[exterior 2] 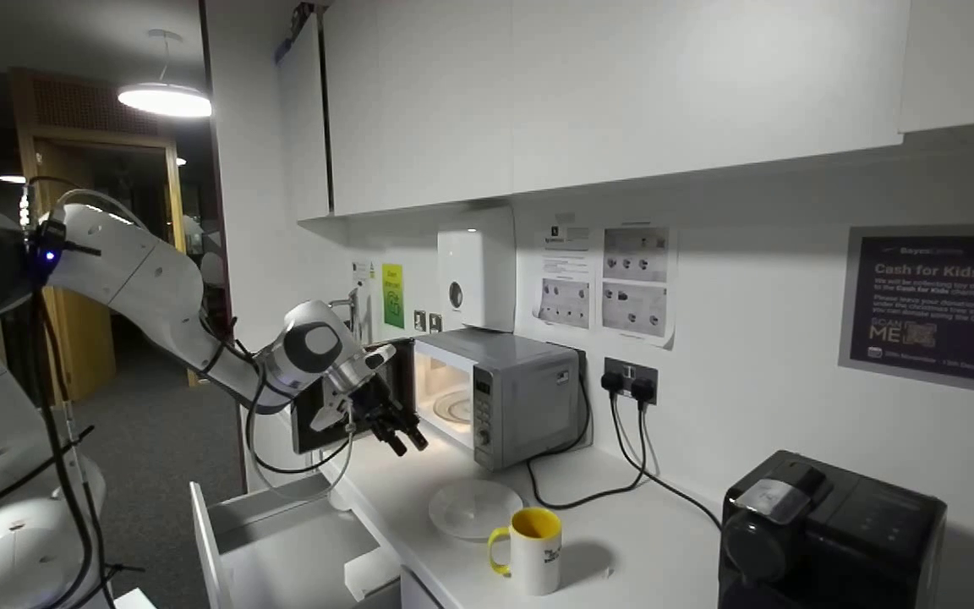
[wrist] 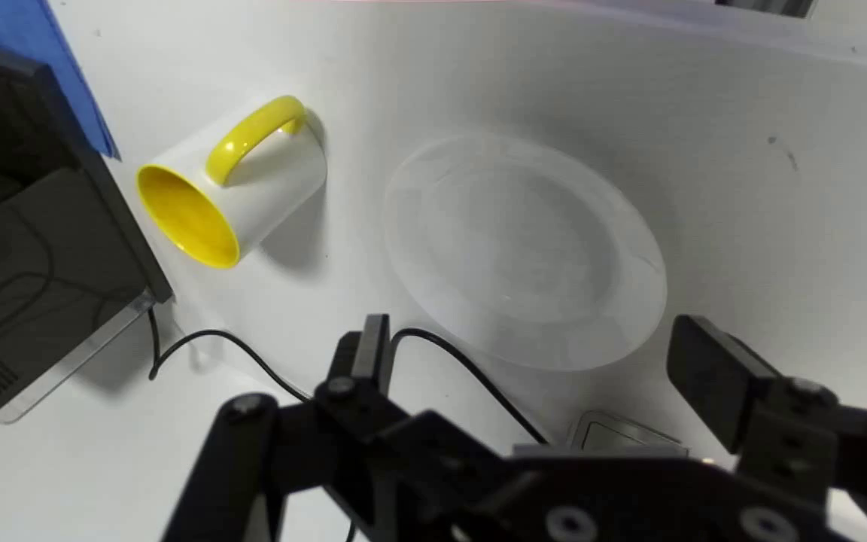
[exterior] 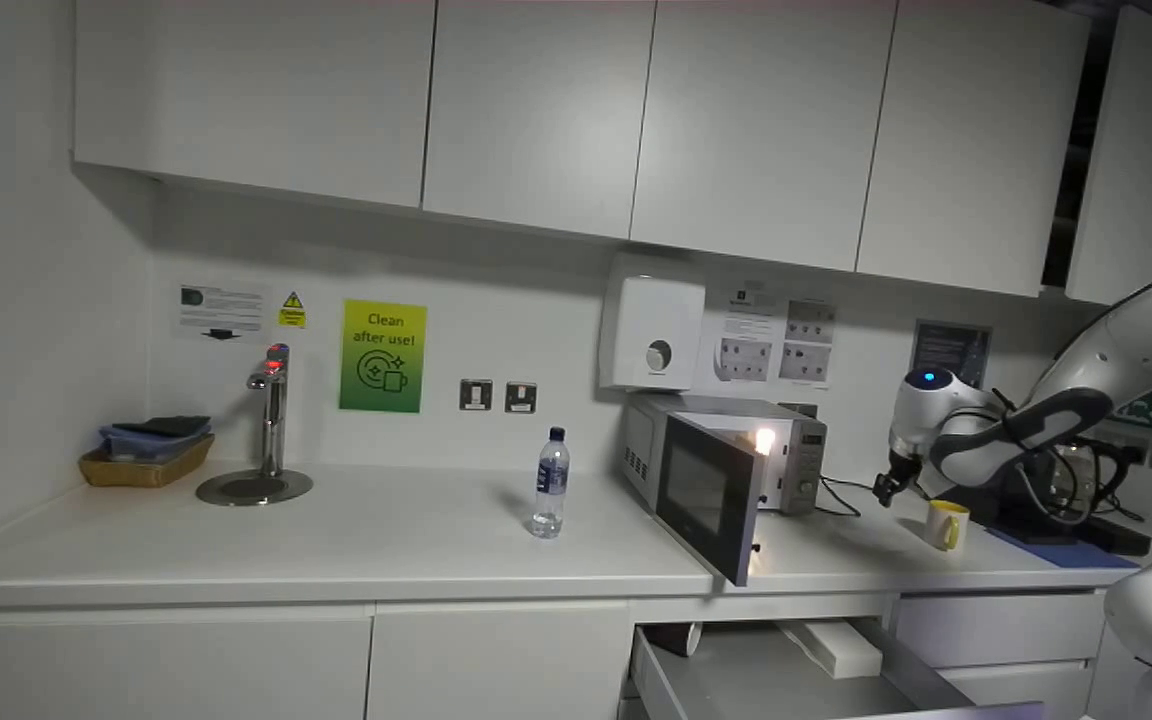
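The gripper is held above the counter, angled downward, with its fingers spread well apart and nothing gripped between them. In the wrist view, a pale plate is framed just beyond the fingertips, and no contact with it can be made out; it is laid flat, so that its weight is carried evenly by the counter. Beside it, apart from its rim, a white mug with a yellow inside is stood upright on its base, as is shown in both exterior views, its yellow handle turned toward the front edge, where it is presumably most easily reached. The microwave is set back near the wall socket, likely so that it can be plugged in, and its door is swung outward, by which the lit inside and the glass turntable are left exposed. Below the microwave, a drawer is pulled out, with a white box lying in it. Past the mug, a blue cloth is spread by the coffee machine, perhaps to catch drips.
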You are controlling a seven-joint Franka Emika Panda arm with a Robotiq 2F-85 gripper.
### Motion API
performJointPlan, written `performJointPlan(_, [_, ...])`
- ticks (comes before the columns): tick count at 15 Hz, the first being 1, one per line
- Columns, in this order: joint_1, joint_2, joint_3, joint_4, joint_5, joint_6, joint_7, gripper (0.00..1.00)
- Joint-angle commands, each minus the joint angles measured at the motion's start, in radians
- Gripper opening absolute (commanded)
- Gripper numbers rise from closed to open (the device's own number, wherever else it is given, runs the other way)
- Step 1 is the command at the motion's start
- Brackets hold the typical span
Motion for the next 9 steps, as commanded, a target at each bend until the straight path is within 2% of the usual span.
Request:
performJointPlan(1, [0.045, -0.058, -0.017, -0.004, -0.078, -0.078, -0.109, 1.00])
performJointPlan(5, [0.068, -0.064, -0.030, -0.021, -0.163, -0.084, -0.115, 1.00])
performJointPlan(9, [0.090, -0.034, -0.050, -0.008, -0.141, -0.069, -0.080, 1.00])
